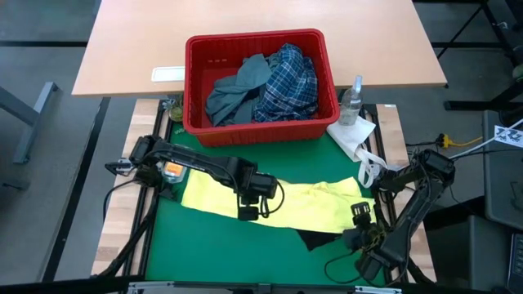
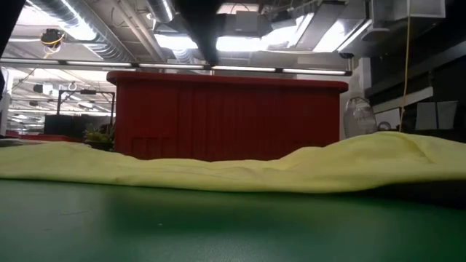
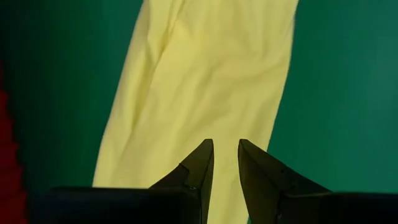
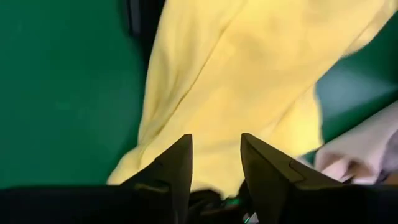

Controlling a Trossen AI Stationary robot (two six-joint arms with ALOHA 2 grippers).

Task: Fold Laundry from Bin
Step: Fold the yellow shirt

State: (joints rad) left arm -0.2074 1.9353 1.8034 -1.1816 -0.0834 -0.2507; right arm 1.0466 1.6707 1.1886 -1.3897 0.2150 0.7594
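**Yellow garment spread on green mat; bin still holding two garments**

Nearest the front edge: a dark navy garment (image 1: 315,239) is lying partly under the yellow one, only a corner showing; the right gripper (image 1: 360,214) is hanging just over the right end of the yellow garment (image 1: 302,204), its fingers (image 4: 177,165) standing apart with a clear gap and nothing between them, the cloth lying below.

Middle of the green mat (image 1: 237,253): the yellow garment is lying flat and stretched across from left to right, gently rumpled, rising in a low hump toward the right in the low view (image 2: 364,164); the left gripper (image 1: 249,211) is hovering over its middle, fingers (image 3: 199,165) standing narrowly parted with a slim gap, holding nothing, yellow cloth showing through the gap.

Right of the mat, farther back: a white paper towel (image 1: 353,135) is lying crumpled beside the bin; a clear spray bottle (image 1: 352,100) is standing upright just behind it.

Farthest: the red bin (image 1: 253,131) is sitting at the rear of the mat against the wooden table (image 1: 131,49); inside, a grey-blue garment (image 1: 237,90) is lying heaped on the left; a blue-white plaid shirt (image 1: 288,82) is lying bunched on the right, touching it; both are resting below the rim.
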